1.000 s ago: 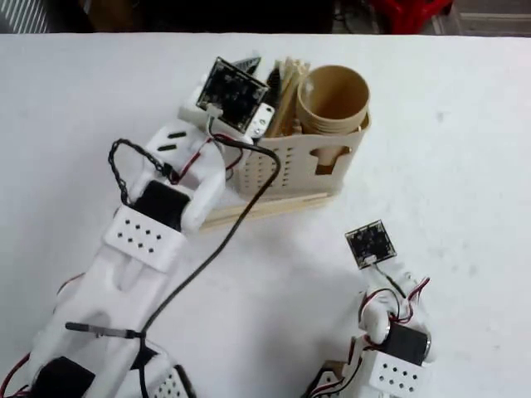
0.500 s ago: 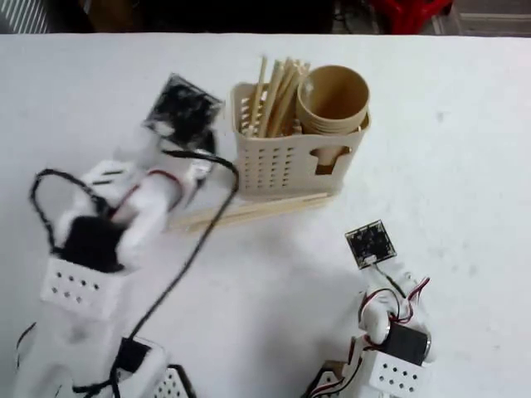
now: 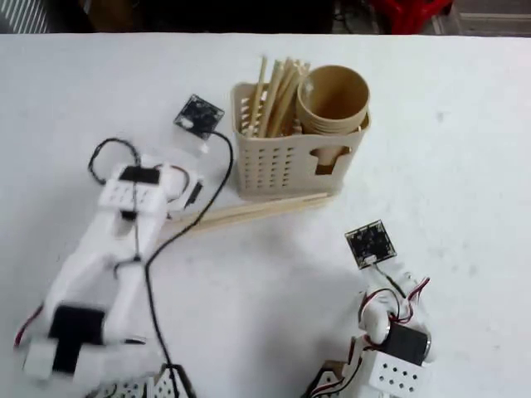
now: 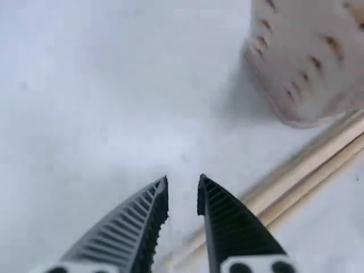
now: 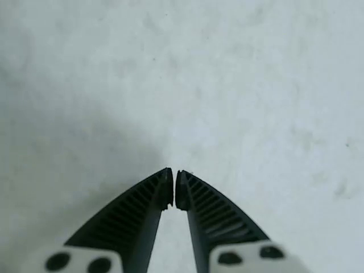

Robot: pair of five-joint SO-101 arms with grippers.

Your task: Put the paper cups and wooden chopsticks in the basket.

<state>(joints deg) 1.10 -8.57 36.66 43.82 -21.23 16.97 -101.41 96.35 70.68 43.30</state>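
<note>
Left gripper [image 4: 182,181] empty, fingers slightly parted, just left of the basket [image 3: 278,162].
Loose wooden chopsticks [image 3: 257,209] lie on the table [image 3: 465,166] along the basket's near side. Other chopsticks [image 3: 274,87] and stacked paper cups [image 3: 333,99] stand inside it. The right gripper [image 5: 173,173], clenched on nothing, sits near-right.

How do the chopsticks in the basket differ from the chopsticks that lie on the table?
The standing chopsticks lean on end inside the basket, next to the cups. The loose chopsticks lie flat on the table, along the basket's near side. The standing chopsticks are a bundle of many, while the loose chopsticks are few. Both are pale wood.
</note>
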